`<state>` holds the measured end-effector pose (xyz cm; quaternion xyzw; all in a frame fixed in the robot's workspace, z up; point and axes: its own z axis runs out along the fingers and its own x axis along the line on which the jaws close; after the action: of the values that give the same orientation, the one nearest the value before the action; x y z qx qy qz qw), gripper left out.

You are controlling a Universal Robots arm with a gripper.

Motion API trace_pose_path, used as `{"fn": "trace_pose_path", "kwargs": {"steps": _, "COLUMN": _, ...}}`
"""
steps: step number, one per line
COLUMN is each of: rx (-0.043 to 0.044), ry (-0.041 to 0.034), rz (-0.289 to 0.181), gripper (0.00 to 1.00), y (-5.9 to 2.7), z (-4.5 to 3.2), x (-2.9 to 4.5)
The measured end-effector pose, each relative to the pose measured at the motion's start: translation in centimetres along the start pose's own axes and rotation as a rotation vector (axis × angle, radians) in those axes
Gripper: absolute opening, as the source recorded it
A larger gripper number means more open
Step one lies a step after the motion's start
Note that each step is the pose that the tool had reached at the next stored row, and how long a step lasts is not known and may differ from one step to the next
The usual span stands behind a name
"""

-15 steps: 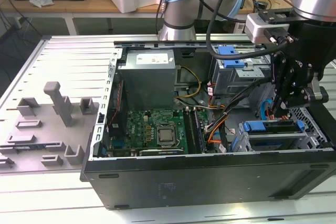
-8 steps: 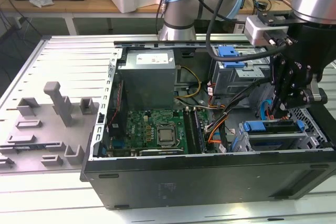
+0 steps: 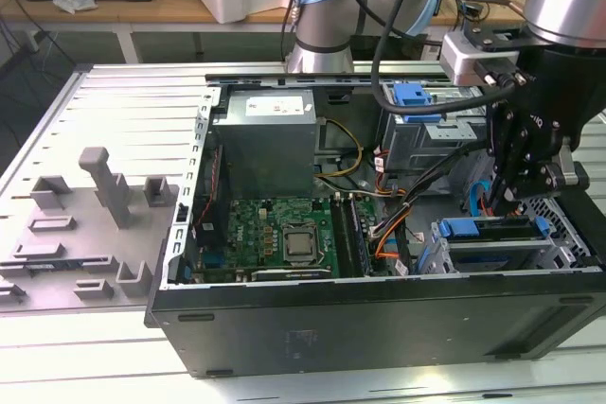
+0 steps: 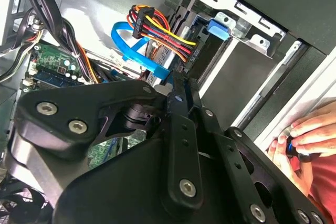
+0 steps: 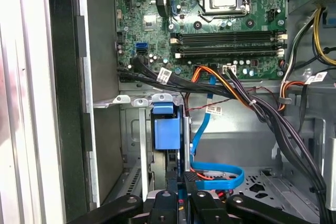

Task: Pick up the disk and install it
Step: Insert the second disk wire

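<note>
Arm at the drive cage of an open black metal computer case (image 3: 379,324) on the ribbed grey bench (image 3: 95,92).

The black gripper (image 3: 507,202) hangs over the cage at the exterior view's right. In the first wrist view its fingers (image 5: 170,184) are drawn close together, near the silver-metal, blue-framed disk (image 5: 164,132), which stands edge-up in the cage (image 3: 478,230) beside a flat blue cable (image 5: 220,174). In the second wrist view a person's hands hold a small dark object beyond the case.

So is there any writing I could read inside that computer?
None can be read.
White sticker on the grey box: print too small.
White tags on the cables: too small.
Green board: markings blurred.
</note>
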<state>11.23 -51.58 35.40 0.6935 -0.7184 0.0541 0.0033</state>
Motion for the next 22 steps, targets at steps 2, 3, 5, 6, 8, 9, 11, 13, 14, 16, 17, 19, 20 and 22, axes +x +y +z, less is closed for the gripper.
{"fn": "trace_pose_path", "kwargs": {"steps": 2, "rx": 0.0002, "ry": 0.0021, "rz": -0.001, "gripper": 0.16, "y": 0.00, "z": 0.07, "x": -0.01}}
{"fn": "trace_pose_path", "kwargs": {"steps": 3, "rx": 0.0003, "ry": 0.0041, "rz": -0.002, "gripper": 0.16, "y": 0.01, "z": 0.11, "x": -0.01}}
{"fn": "trace_pose_path", "kwargs": {"steps": 5, "rx": 0.0004, "ry": 0.0071, "rz": -0.002, "gripper": 0.16, "y": 0.02, "z": 0.17, "x": -0.01}}
{"fn": "trace_pose_path", "kwargs": {"steps": 6, "rx": 0.0005, "ry": 0.0084, "rz": -0.003, "gripper": 0.16, "y": 0.02, "z": 0.19, "x": -0.01}}
{"fn": "trace_pose_path", "kwargs": {"steps": 8, "rx": 0.0006, "ry": 0.0113, "rz": -0.003, "gripper": 0.16, "y": 0.02, "z": 0.25, "x": -0.02}}
{"fn": "trace_pose_path", "kwargs": {"steps": 9, "rx": 0.0007, "ry": 0.0126, "rz": -0.003, "gripper": 0.16, "y": 0.02, "z": 0.28, "x": -0.02}}
{"fn": "trace_pose_path", "kwargs": {"steps": 11, "rx": 0.0009, "ry": 0.0167, "rz": -0.004, "gripper": 0.16, "y": 0.03, "z": 0.35, "x": -0.03}}
{"fn": "trace_pose_path", "kwargs": {"steps": 13, "rx": 0.0010, "ry": 0.0202, "rz": -0.004, "gripper": 0.16, "y": 0.04, "z": 0.42, "x": -0.19}}
{"fn": "trace_pose_path", "kwargs": {"steps": 14, "rx": 0.0011, "ry": 0.0217, "rz": -0.005, "gripper": 0.16, "y": 0.05, "z": 0.49, "x": -0.31}}
{"fn": "trace_pose_path", "kwargs": {"steps": 16, "rx": 0.0012, "ry": 0.0233, "rz": -0.005, "gripper": 0.16, "y": 0.06, "z": 0.62, "x": -0.38}}
{"fn": "trace_pose_path", "kwargs": {"steps": 17, "rx": 0.0012, "ry": 0.0233, "rz": -0.006, "gripper": 0.16, "y": 0.06, "z": 0.64, "x": -0.38}}
{"fn": "trace_pose_path", "kwargs": {"steps": 19, "rx": 0.0013, "ry": 0.0231, "rz": -0.006, "gripper": 0.16, "y": 0.04, "z": 0.67, "x": -0.39}}
{"fn": "trace_pose_path", "kwargs": {"steps": 20, "rx": 0.0013, "ry": 0.0232, "rz": -0.007, "gripper": 0.16, "y": 0.02, "z": 0.68, "x": -0.39}}
{"fn": "trace_pose_path", "kwargs": {"steps": 22, "rx": 0.0014, "ry": 0.0231, "rz": -0.007, "gripper": 0.16, "y": 0.00, "z": 0.71, "x": -0.39}}
